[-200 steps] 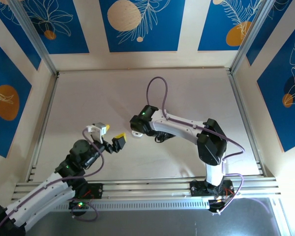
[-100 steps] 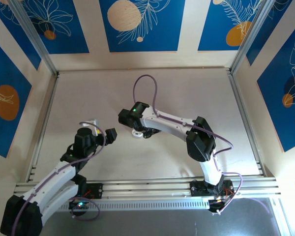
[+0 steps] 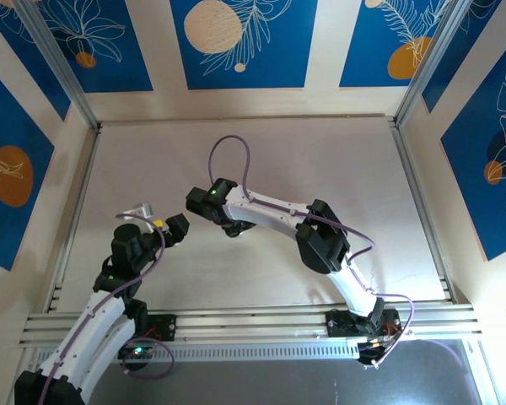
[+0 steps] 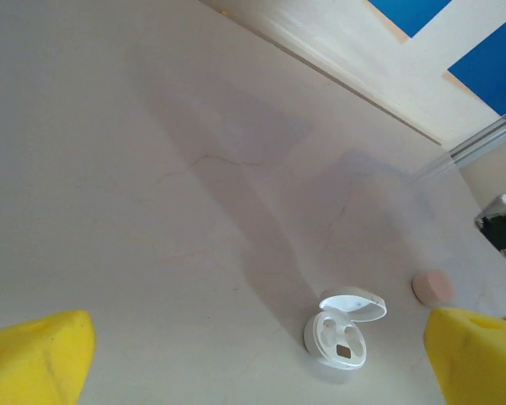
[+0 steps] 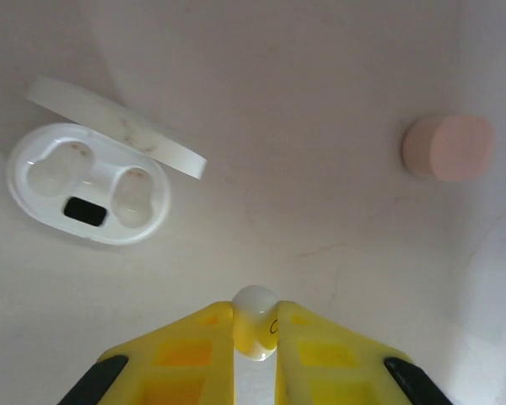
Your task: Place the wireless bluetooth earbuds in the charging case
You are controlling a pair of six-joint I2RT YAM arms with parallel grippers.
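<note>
The pale table [image 3: 337, 160] spans the middle of the top view. The right arm [image 3: 320, 245] reaches from the lower right to frame centre, and the left arm [image 3: 101, 295] stands at lower left. In the left wrist view, the left gripper [image 4: 253, 354] has its 2 yellow fingers spread wide, 1 at each bottom corner. The white charging case [image 5: 88, 194] lies open at the upper left of the right wrist view, lid tilted up and 2 wells showing. A pale pink cylinder [image 5: 449, 148] sits at upper right, well apart from the case. At bottom centre the right gripper [image 5: 255, 325] pinches 1 white earbud [image 5: 255, 305].
</note>
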